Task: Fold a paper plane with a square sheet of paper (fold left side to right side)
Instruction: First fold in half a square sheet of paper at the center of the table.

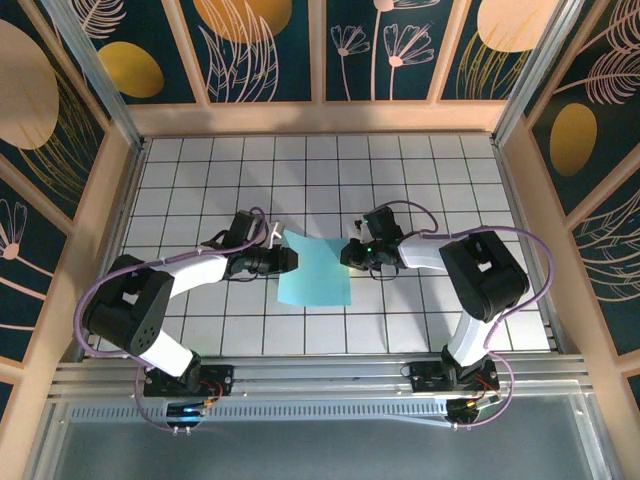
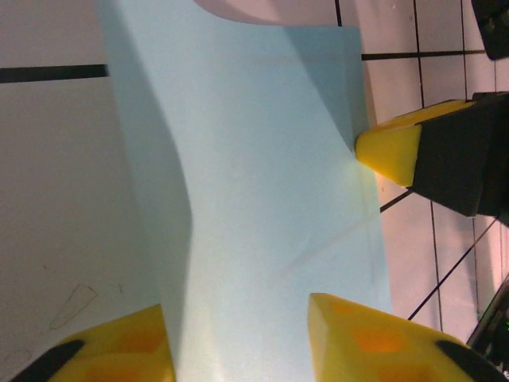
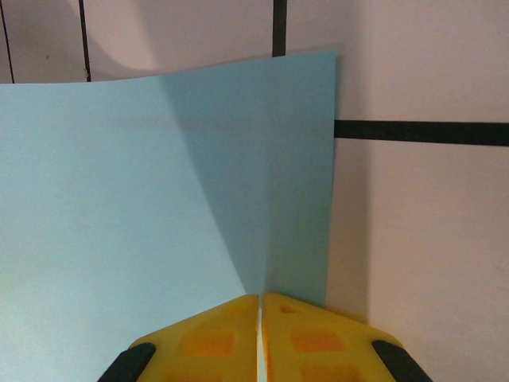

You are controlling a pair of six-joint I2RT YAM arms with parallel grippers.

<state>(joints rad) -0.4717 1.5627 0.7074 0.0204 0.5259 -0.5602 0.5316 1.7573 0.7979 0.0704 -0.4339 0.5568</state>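
Paper pinched in shut right hand; left hand apparently parted around it.

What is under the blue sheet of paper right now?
The white tiled table lies under the square sheet of paper, whose edge the right gripper pinches. The tiles directly beneath the sheet are covered.

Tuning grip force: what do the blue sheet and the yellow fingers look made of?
The square sheet of paper: apparently thin matte paper; it bows and carries soft creases. The fingers: yellow moulded plastic or rubber, matte, with recessed pockets; which I cannot tell.
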